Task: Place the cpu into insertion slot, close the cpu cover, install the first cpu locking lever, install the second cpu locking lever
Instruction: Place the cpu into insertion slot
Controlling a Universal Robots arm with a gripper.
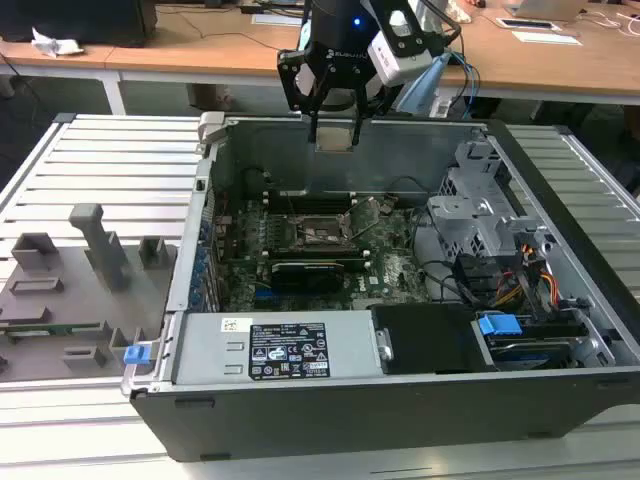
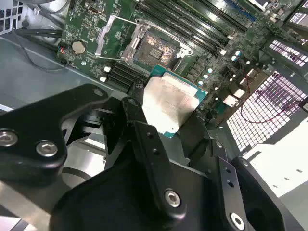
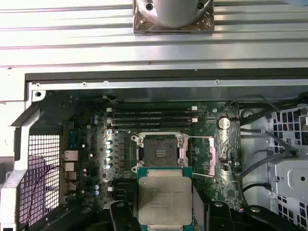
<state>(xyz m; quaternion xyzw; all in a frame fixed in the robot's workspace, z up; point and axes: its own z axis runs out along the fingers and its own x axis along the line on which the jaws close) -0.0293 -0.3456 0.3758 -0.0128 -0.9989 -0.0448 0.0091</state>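
Note:
My gripper (image 1: 335, 128) is shut on the cpu (image 1: 335, 138), a small silver-topped square chip with a green edge, and holds it in the air in front of the far wall of the open computer case (image 1: 400, 405). In both wrist views the cpu (image 3: 164, 202) (image 2: 168, 103) sits between the black fingers (image 3: 120, 211) (image 2: 139, 120). Well below it on the green motherboard lies the insertion slot (image 3: 161, 149) (image 2: 151, 48) (image 1: 320, 233), dark and bare. The cpu cover (image 3: 204, 155) (image 2: 107, 33) is swung open to one side of the socket.
Long black memory slots (image 3: 151, 118) run beside the socket. A grey power supply (image 1: 285, 350) and a grey drive cage (image 1: 480, 215) fill the case's near and right parts in the exterior view. Grey fixtures (image 1: 90, 250) stand on the slatted table at the exterior view's left.

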